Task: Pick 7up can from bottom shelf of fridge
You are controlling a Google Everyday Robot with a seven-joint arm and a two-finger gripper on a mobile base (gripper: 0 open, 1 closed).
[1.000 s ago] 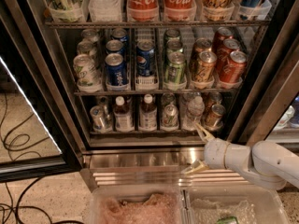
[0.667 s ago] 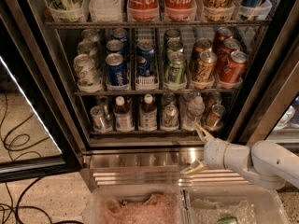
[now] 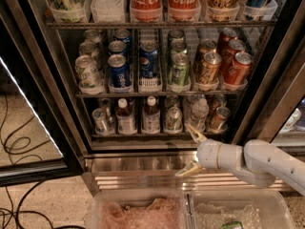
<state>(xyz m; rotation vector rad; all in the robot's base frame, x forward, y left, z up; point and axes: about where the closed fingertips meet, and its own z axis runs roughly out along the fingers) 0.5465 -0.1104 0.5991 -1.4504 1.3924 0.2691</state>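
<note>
The fridge stands open in front of me. On its bottom shelf the 7up can stands in the middle, silver-green with green markings. White-capped bottles stand to its left and a copper-orange can to its right. My gripper is open and empty, its fingers one above the other. It hangs in front of the shelf's front edge, just below and to the right of the 7up can, outside the fridge.
A rack of blue, green and orange cans sits above the bottom shelf. The steel base panel lies below it. Two clear plastic bins stand in the foreground. The glass door hangs open at the left, with cables on the floor.
My gripper and arm have shifted slightly left, toward the middle of the bottom shelf. The cans and bottles have not moved.
</note>
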